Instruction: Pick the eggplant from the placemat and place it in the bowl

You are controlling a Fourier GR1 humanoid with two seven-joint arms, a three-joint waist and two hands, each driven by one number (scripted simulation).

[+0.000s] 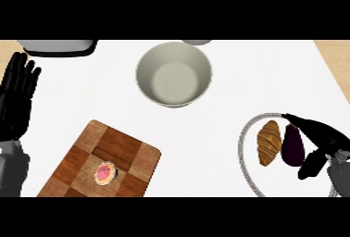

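Observation:
The dark purple eggplant (292,146) lies on a round white placemat (245,139) with a grey rim at the right, next to a brown croissant (269,142). My right hand (321,137) sits against the eggplant's right side. Its fingers stretch straight past the eggplant's far end and its thumb points down by the near end, so the hand is open. Part of the placemat is hidden under the hand. The pale grey-green bowl (173,74) stands empty at the top middle. At the left edge my left hand (17,95) rests open, fingers up.
A checkered wooden cutting board (82,157) lies at the lower left with a small pink-topped pastry (104,172) on it. A grey appliance (58,46) sits at the top left, and a small grey object (198,42) shows just beyond the bowl.

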